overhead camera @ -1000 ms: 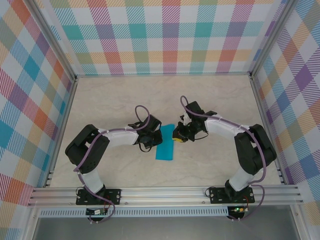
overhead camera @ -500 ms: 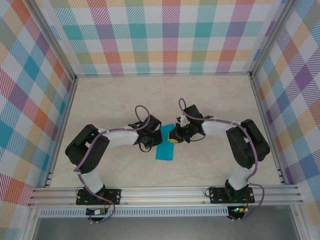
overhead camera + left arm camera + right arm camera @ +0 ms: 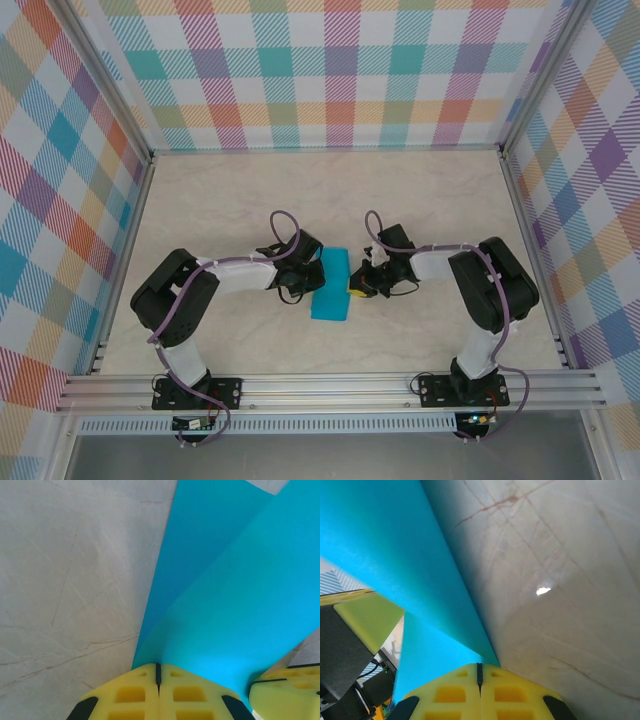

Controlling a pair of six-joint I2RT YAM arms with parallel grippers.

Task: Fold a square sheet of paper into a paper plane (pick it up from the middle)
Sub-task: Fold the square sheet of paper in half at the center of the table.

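Seen from above, the square sheet of paper (image 3: 331,285), folded narrow, lies on the marbled table (image 3: 430,200). At the left wrist, the yellow left fingers (image 3: 130,695) are clenched, tips touching its matte teal surface. At the right wrist, the right fingers (image 3: 450,695) likewise. We judge it light, limp, easily creased; hold its middle.

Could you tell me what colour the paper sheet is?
The paper sheet is plain teal-blue, clearest in the left wrist view.
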